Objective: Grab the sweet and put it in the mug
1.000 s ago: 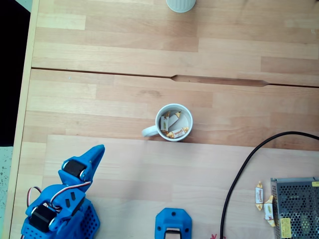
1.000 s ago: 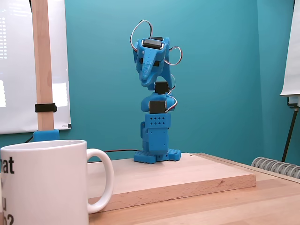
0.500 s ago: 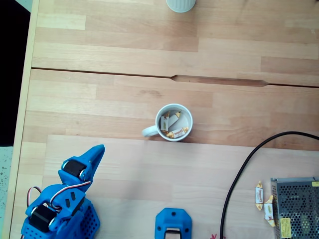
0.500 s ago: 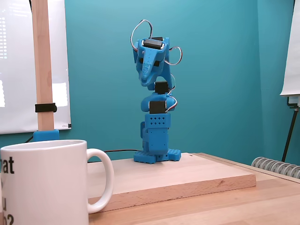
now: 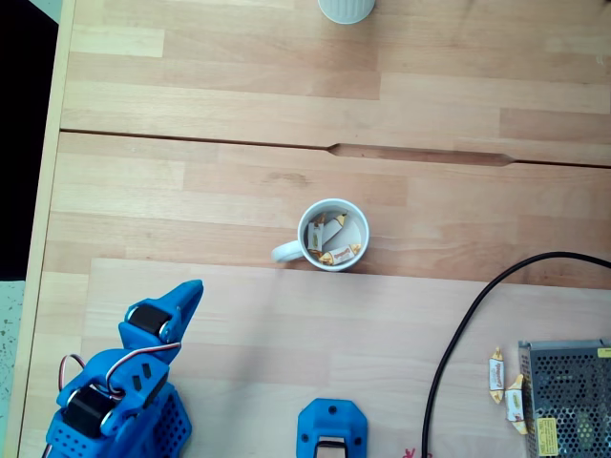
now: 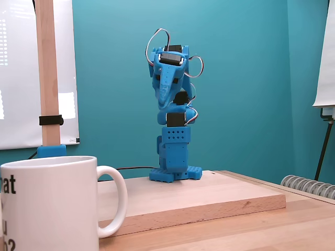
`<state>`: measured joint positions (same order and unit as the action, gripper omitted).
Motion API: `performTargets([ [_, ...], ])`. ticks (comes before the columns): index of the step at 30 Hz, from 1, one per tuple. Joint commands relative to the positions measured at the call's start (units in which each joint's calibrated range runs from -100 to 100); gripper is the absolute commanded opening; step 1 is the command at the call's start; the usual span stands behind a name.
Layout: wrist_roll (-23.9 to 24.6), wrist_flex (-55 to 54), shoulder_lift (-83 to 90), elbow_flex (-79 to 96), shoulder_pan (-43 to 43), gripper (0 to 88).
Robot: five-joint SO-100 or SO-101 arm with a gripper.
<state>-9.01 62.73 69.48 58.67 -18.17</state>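
In the overhead fixed view the small white mug (image 5: 331, 235) stands mid-table, handle to the left, with a few wrapped sweets (image 5: 339, 254) inside. Two more sweets (image 5: 495, 371) lie loose at the right, beside a mesh box. My blue gripper (image 5: 189, 290) is folded over the arm's base at the lower left, far from the mug, shut with nothing in it. In the side fixed view the gripper (image 6: 164, 103) points down above the base. A white lettered mug (image 6: 49, 204) with a handle fills that view's near left; I cannot tell if it is the same mug.
A metal mesh box (image 5: 569, 401) sits at the lower right, with a black cable (image 5: 456, 336) curving past it. A ribbed white cup (image 5: 346, 8) stands at the top edge. A blue mount (image 5: 331, 430) is at the bottom. A wooden post (image 6: 47, 73) rises at left.
The folded arm has shifted slightly: its upper joints sank a little in the side view, and the gripper edged right and down in the overhead view. Mug and sweets are unmoved.
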Motion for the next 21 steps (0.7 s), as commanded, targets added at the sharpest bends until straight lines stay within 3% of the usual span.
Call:
performTargets([
  [1,-0.10,0.09,-0.46,0.65,0.09,3.2],
  [21,-0.05,0.17,-0.46,1.36,0.16,3.1],
])
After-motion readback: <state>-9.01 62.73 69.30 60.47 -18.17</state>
